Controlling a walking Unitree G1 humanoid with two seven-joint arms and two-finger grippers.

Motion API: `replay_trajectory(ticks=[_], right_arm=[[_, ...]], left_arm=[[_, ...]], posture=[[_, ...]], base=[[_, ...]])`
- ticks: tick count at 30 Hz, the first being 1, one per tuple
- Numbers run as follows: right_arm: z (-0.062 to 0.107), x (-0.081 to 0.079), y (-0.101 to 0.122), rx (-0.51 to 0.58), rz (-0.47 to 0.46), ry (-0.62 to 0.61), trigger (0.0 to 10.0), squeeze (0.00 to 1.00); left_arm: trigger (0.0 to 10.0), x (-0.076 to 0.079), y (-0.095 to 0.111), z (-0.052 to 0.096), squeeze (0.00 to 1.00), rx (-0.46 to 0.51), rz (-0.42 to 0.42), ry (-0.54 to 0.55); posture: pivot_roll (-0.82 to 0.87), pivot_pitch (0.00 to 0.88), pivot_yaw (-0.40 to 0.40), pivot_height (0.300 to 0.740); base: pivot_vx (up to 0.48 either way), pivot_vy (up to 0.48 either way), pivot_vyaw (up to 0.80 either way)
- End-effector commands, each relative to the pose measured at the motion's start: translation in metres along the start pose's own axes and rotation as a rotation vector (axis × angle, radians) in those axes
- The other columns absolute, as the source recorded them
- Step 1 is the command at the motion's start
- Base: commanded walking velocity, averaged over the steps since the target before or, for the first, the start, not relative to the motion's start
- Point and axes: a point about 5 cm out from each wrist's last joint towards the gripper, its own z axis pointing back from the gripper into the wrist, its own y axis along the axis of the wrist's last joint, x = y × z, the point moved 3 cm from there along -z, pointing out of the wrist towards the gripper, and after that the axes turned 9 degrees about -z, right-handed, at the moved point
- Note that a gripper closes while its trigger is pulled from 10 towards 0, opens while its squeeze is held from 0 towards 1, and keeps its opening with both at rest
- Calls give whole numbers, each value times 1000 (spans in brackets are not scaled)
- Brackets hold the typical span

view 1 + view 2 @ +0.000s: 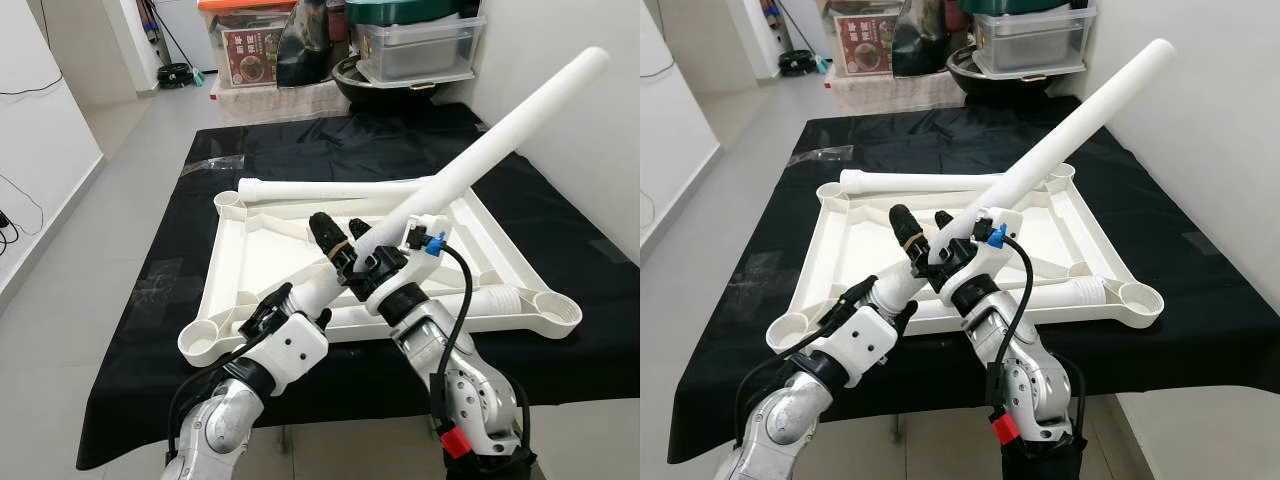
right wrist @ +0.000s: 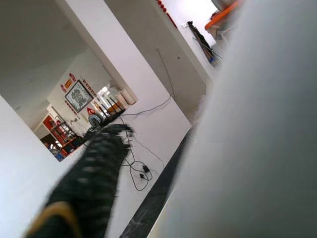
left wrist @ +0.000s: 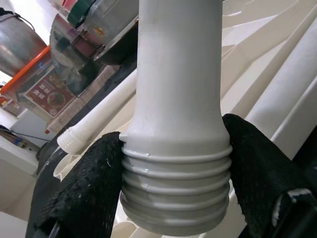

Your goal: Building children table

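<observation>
White plastic dominates the middle of the left eye view: an upturned table panel (image 1: 300, 250) lies on a black-clothed tabletop (image 1: 160, 310), ribs up, with round sockets at its corners. One socket (image 1: 205, 342) sits at the lower left of the frame, another socket (image 1: 556, 312) at the lower right. A spare leg (image 1: 330, 189) lies along the panel's far edge, and another leg (image 1: 492, 300) rests along its near right edge.

Both arms share one raised leg (image 1: 500, 135). Its long axis climbs from the lower centre of the frame toward the upper right, ending near the wall (well above the panel). The left claw (image 1: 270, 312) pinches the threaded lower end; the left wrist view shows a pad (image 3: 81, 196) pressed on each side of the thread ridges. The right claw (image 1: 345, 238) sits higher up the shaft, its fingers open about the tube, which looms pale and blurred in the right wrist view.

As I judge it, the next move turns on this: the threaded end points down toward the lower left of the frame, and the lower-left socket lies just beyond and below the left claw. The left arm is nearer, so the leg would need tipping upright over that socket. Storage boxes (image 1: 410, 45) fill the upper frame behind.
</observation>
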Motion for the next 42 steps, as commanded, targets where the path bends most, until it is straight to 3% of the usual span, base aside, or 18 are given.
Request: replay_trajectory(ticks=[1,12,19,20,22,23,28,31,32,35,39,42], right_arm=[[-3,-9,-5,-12,-20,46,0,0],[-3,-7,-2,3,-11,34,0,0],[-3,-6,0,12,-10,33,0,0],[-3,-6,1,17,-10,31,0,0],[-3,-6,1,20,-9,30,0,0],[-3,-6,2,23,-9,31,0,0],[-5,-7,5,34,-2,35,0,0],[-6,-6,8,44,4,34,0,0],[-7,-6,10,52,7,32,0,0],[-8,-6,12,60,11,29,0,0],[-11,0,24,110,94,-23,0,0],[-11,16,46,199,263,-162,0,0]], left_arm=[[10000,5,0,3,0,5,-25,-35],[10000,4,-3,4,0,-6,-25,-35],[10000,12,-6,6,0,-45,64,-73],[10000,13,-9,7,110,-66,79,-70],[10000,14,-12,7,110,-81,86,-66],[10000,14,-13,8,1000,-85,106,-70],[10000,14,-16,10,1000,-104,119,-60],[10000,11,-21,10,984,-130,83,-46],[10000,9,-21,10,0,-131,80,-38],[10000,7,-21,10,0,-133,82,-30],[10000,6,-27,12,0,-173,117,-12],[10000,10,-34,19,0,-223,163,4]], posture=[[70,48,38,740],[68,50,41,740],[68,48,42,740],[69,40,40,740],[69,38,41,740],[66,33,40,740],[68,27,40,740],[67,19,40,740],[67,16,42,740],[67,14,42,740],[67,3,46,740],[64,0,45,740]], base=[[0,0,0],[0,0,0],[0,0,0],[0,0,0],[0,0,0],[0,0,0],[0,0,0],[0,0,0],[0,0,0],[0,0,0],[0,0,0],[0,0,0]])
